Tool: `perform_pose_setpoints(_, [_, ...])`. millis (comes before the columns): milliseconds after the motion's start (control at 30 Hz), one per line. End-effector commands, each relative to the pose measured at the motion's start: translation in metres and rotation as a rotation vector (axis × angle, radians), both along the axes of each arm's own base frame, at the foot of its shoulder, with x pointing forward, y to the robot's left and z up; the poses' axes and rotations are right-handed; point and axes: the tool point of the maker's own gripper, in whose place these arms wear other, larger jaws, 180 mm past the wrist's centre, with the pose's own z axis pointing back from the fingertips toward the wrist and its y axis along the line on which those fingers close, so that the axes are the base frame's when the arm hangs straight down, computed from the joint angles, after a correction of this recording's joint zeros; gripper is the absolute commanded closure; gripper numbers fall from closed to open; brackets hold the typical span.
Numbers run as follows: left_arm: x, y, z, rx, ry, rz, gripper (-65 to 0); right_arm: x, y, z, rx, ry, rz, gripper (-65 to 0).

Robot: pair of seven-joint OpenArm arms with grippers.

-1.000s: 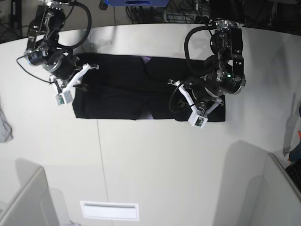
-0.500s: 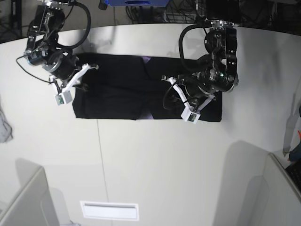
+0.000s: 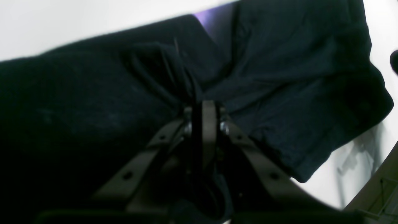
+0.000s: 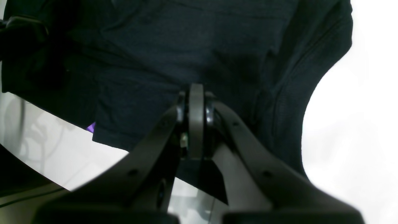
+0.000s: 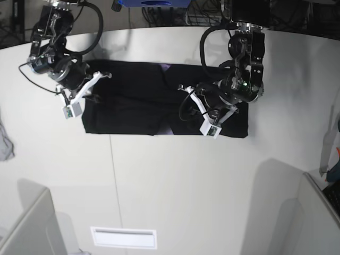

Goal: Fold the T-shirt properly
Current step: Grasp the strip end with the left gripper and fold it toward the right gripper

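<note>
Both end effectors pinched closed on the shirt (image 5: 133, 106) — left (image 3: 203, 107), right (image 4: 194, 90). Risk: a thin pinch slips, the fold bunches on the counter (image 5: 175, 180).

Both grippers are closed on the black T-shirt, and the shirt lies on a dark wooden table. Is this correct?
Not quite: the table is white or light grey, not dark wood, as the base view shows. The rest holds: the left gripper and the right gripper are each shut on the black T-shirt, as the wrist views show.
</note>
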Motion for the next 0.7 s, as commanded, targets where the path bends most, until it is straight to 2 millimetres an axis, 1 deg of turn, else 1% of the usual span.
perform_pose_setpoints(0, [0.004,-0.005,0.009,-0.027,-0.034,-0.003,0.0,0.007,-0.001,0.011,0.009,-0.049,0.001,0.0])
perform_pose_setpoints(433, [0.004,-0.006,0.009,-0.028,-0.035,-0.003,0.0,0.007,-0.001,0.011,0.009,-0.049,0.001,0.0])
perform_pose_setpoints(500, [0.005,-0.006,0.01,-0.028,-0.038,-0.003,-9.4,0.007,-0.001,0.011,0.009,-0.049,0.001,0.0])
perform_pose_setpoints(600, [0.005,-0.009,0.012,-0.041,-0.04,-0.008,-27.2,0.007,0.0,0.011,0.01,-0.049,0.002,0.0])
perform_pose_setpoints(633, [0.003,-0.016,0.012,-0.042,-0.04,-0.029,-33.7,0.007,0.0,0.011,0.01,-0.049,0.004,0.0])
perform_pose_setpoints(667, [0.001,-0.023,0.012,-0.039,-0.042,-0.056,-38.3,0.007,0.0,0.011,0.01,-0.049,0.004,0.0])
